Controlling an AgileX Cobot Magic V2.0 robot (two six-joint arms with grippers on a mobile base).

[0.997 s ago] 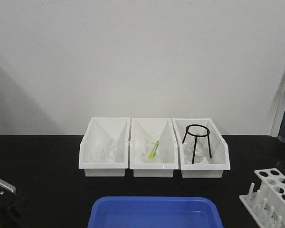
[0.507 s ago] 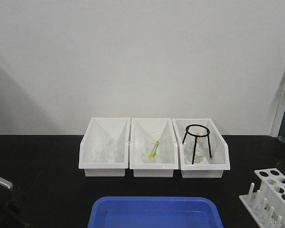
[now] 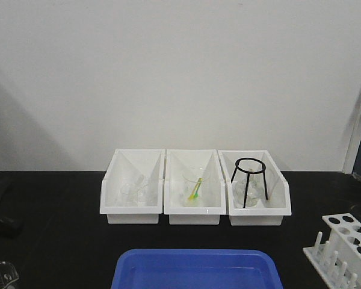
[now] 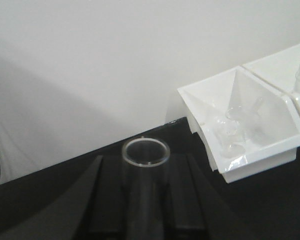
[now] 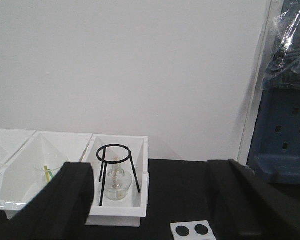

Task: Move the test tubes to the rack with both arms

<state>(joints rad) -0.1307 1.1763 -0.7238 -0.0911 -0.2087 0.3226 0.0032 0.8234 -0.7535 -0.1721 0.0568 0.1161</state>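
Front-facing view: three white bins, one rack; left gripper tight on one test tube, right gripper spread.

Three white bins in row, centre. One blue tray at 6 o'clock. One rack at 4 o'clock. One black tripod stand over one flask, 3 o'clock bin. One beaker with one yellow-green stick, middle bin. Small glassware, 9 o'clock bin: count unclear. One test tube, left wrist view.
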